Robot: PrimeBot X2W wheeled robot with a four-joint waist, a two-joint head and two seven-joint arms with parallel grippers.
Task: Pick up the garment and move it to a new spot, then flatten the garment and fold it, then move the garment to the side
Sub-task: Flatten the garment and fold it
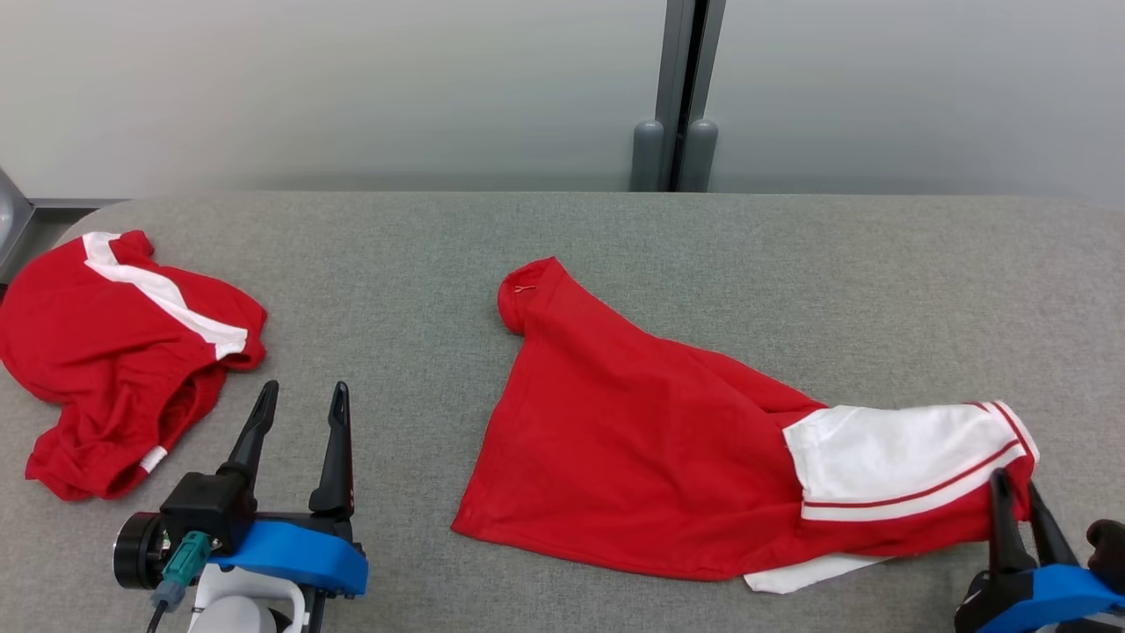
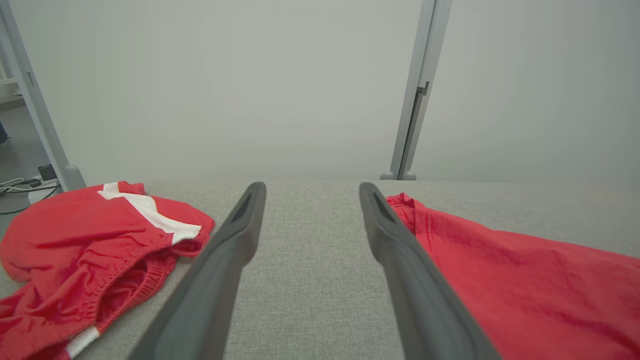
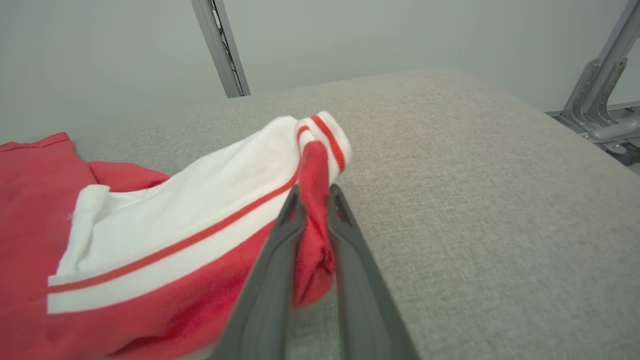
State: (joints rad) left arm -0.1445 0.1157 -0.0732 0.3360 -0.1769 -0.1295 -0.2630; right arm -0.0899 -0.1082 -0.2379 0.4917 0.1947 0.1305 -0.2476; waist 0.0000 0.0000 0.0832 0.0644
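Note:
The garment [image 1: 633,440] is red with a white, red-striped panel at its right end, and it lies spread across the middle and right of the grey table [image 1: 703,237]. My right gripper [image 1: 1013,482] is at that right end, near the table's front right. In the right wrist view my right gripper [image 3: 314,192] is shut on a bunched red fold of the garment [image 3: 175,225]. My left gripper [image 1: 306,389] hovers open at the front left with nothing in it. Through my left gripper [image 2: 312,189] I see bare table, with the garment [image 2: 525,280] to its right.
A second red garment with a white stripe [image 1: 114,352] lies crumpled at the table's left edge, left of my left gripper, also seen as the crumpled garment [image 2: 85,240]. A grey post [image 1: 677,132] stands behind the table against a pale wall. Bare table lies behind the garment.

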